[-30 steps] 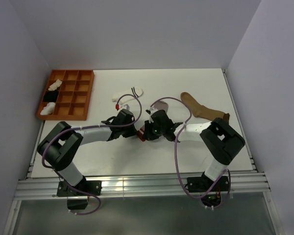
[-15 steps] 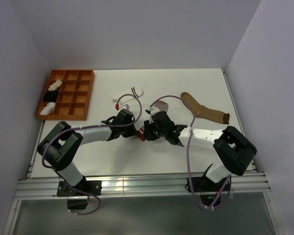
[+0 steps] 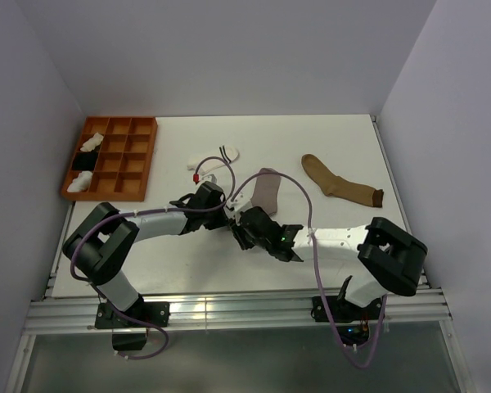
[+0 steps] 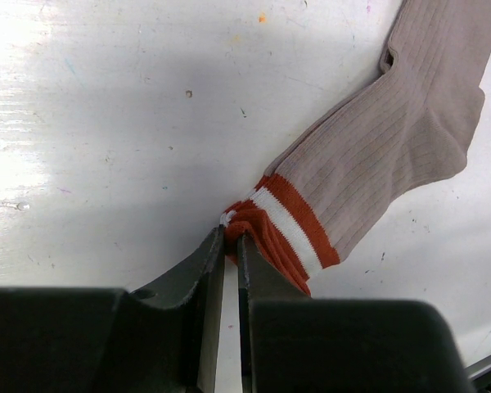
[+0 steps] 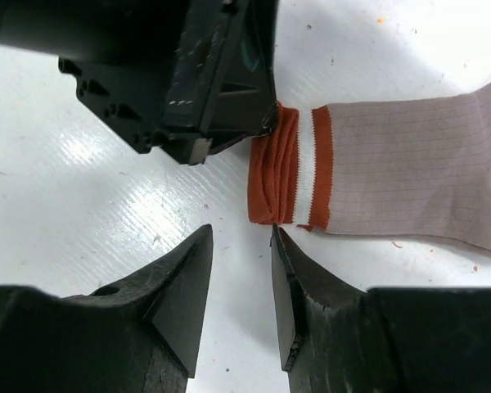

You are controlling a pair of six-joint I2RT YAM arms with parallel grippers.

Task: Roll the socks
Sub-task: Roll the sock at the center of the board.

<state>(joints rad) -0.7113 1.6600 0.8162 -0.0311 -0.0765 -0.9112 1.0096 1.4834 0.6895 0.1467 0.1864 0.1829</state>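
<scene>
**Left end effector (image 4: 231, 239) pinches the grey sock (image 4: 393, 155) by its cuff**

Its jaws are nearly together, clamped on the bunched red edge of the cuff at lower centre of the left wrist view. The sock runs up and right from there, flat on the white surface (image 4: 106, 123). The right end effector (image 5: 241, 232) sits just below the cuff in its own view, jaws partly apart with nothing between them. In the top view the tan-brown sock (image 3: 337, 182) lies right of centre, the white striped sock (image 3: 215, 157) above centre, and an orange tray (image 3: 113, 157) at upper left.
</scene>
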